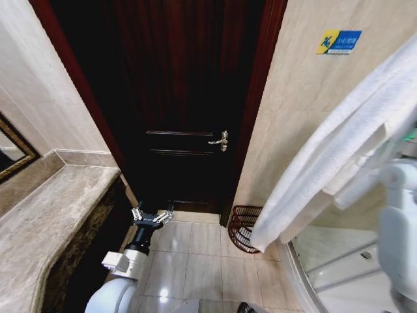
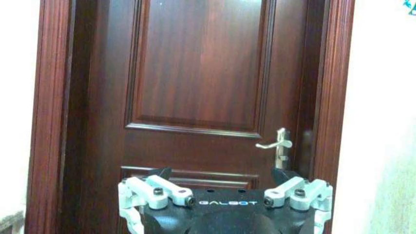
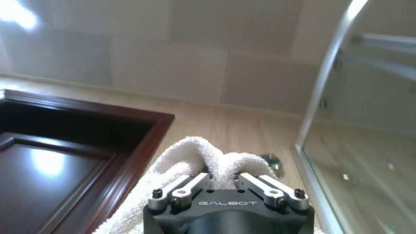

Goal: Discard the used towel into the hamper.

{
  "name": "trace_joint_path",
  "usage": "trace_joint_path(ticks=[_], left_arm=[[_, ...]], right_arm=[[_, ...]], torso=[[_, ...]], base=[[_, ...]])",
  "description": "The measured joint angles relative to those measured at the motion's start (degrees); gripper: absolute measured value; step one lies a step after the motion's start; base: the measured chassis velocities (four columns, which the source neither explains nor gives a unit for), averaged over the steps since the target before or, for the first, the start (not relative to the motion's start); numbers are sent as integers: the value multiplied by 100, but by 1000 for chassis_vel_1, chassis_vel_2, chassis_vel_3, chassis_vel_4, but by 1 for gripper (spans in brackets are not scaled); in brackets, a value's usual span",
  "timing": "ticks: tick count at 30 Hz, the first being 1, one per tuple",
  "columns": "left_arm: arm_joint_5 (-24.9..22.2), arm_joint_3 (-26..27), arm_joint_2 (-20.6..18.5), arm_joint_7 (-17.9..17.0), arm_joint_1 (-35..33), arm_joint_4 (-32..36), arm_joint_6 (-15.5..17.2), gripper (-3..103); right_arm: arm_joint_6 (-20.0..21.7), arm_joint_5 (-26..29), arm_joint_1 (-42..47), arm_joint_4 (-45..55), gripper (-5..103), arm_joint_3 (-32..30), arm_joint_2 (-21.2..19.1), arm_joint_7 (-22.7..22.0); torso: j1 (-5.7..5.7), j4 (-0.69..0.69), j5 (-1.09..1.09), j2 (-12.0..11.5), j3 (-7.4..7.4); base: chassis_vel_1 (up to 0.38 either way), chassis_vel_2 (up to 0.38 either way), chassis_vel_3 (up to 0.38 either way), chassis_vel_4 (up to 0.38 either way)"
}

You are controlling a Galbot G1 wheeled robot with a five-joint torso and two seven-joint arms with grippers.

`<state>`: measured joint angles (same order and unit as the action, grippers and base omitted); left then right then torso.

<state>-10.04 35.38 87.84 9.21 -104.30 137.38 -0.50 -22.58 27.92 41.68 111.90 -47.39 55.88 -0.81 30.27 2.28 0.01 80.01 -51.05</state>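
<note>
The towel (image 1: 326, 156) hangs long from the raised right hand (image 3: 224, 183), which is clenched on its fold. Its lower end seems just above the hamper (image 1: 244, 228) on the floor by the door. The left hand (image 1: 152, 216) waits released, low. If dropped now, the towel may catch the rim and slide out.

Warm indoor light falls from above; the dark wooden door (image 1: 176, 104) swallows most of it and reads nearly black in the head view, while the white towel (image 1: 339, 143) at right is bright, almost washed out. Soft glare patches sit on the door panel (image 3: 46, 161) and the floor tiles (image 1: 163, 293). Straight walls bow toward the head view's edges, and the shower glass (image 3: 364, 146) looks hazy and soft.
</note>
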Motion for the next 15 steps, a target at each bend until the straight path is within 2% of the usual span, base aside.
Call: trace_joint_path(ticks=[8,15], left_arm=[[0,1,0,0,0,0,0,99],[0,1,0,0,0,0,0,99]], right_arm=[[-35,-360,-802,-598,6,550,601,-20],[-36,-648,-1259,-1040,6,695,908,-120]], torso=[[0,1,-3,0,0],[0,0,-2,0,0]], base=[[0,0,0,0],[0,0,0,0]])
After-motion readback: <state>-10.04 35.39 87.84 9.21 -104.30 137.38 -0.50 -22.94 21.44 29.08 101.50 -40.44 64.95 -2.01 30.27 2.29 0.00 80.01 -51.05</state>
